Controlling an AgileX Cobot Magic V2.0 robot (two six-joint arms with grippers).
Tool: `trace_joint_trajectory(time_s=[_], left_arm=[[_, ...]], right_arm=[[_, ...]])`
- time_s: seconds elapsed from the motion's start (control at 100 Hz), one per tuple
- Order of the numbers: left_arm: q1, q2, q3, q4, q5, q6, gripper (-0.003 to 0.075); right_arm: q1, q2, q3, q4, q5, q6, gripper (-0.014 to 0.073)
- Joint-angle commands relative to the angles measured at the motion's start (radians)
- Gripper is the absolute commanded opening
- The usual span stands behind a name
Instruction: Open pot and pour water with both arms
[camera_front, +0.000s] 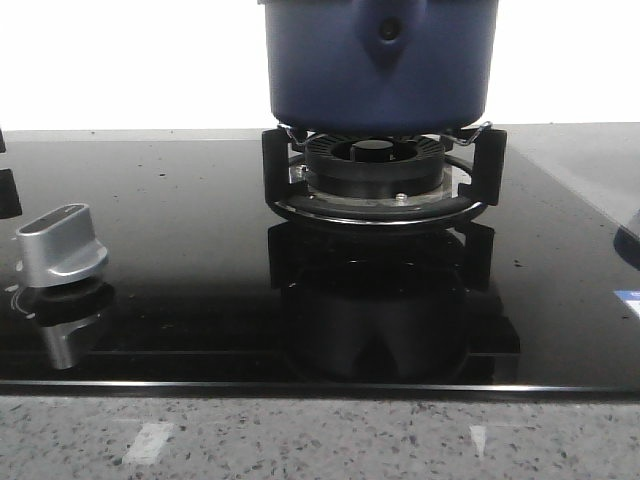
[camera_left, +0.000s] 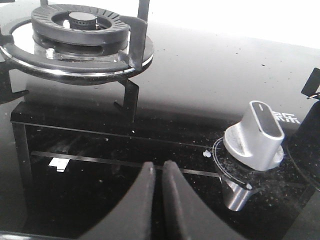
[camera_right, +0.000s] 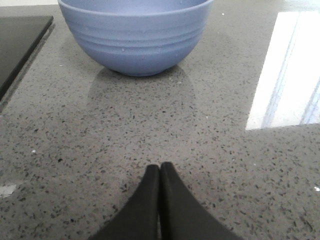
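Speckled stone counter (camera_front: 320, 440) ran across the foreground, black hob (camera_front: 150, 260) behind it. Your pot (camera_front: 380, 65) stood upright on the burner grate (camera_front: 385, 185), axis vertical, its riveted handle mount facing the camera. Your left gripper (camera_left: 155, 170), tips nearly together and empty, hovered by the knob (camera_left: 255, 135); judged nearer the pot. Your right gripper (camera_right: 159, 170), tips touching, faced a blue bowl (camera_right: 135, 35) off the hob.
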Motion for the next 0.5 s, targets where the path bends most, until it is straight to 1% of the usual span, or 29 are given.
trace_joint_trajectory(time_s=[0.0, 0.49], left_arm=[[0.004, -0.026, 0.033, -0.010, -0.052, -0.001, -0.0020], [0.004, -0.026, 0.033, -0.010, -0.052, -0.001, -0.0020]], right_arm=[[-0.005, -0.021, 0.028, -0.007, -0.029, -0.007, -0.0074], [-0.005, -0.021, 0.028, -0.020, -0.046, -0.007, -0.0074]])
